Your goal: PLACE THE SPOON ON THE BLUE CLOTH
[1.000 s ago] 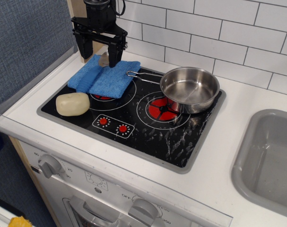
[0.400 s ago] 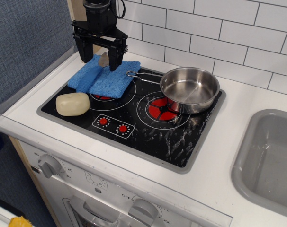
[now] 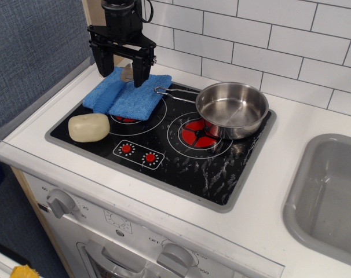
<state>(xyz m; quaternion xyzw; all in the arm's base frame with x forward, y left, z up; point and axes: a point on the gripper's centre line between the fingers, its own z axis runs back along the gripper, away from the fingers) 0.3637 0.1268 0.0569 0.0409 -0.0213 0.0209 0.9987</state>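
Observation:
The blue cloth lies folded on the back left burner of the black stovetop. The spoon rests on the cloth. Its silver bowl shows at the cloth's far edge, and its blue handle blends into the cloth along the middle ridge. My gripper hangs just above the spoon's bowl with its black fingers spread wide on either side. It is open and holds nothing.
A steel pan with a thin wire handle sits on the back right burner, next to the cloth. A cream rounded lump lies at the front left of the stovetop. A grey sink is at the right. A tiled wall stands behind.
My open gripper has stayed still above the spoon and cloth. The spoon and cloth have not moved.

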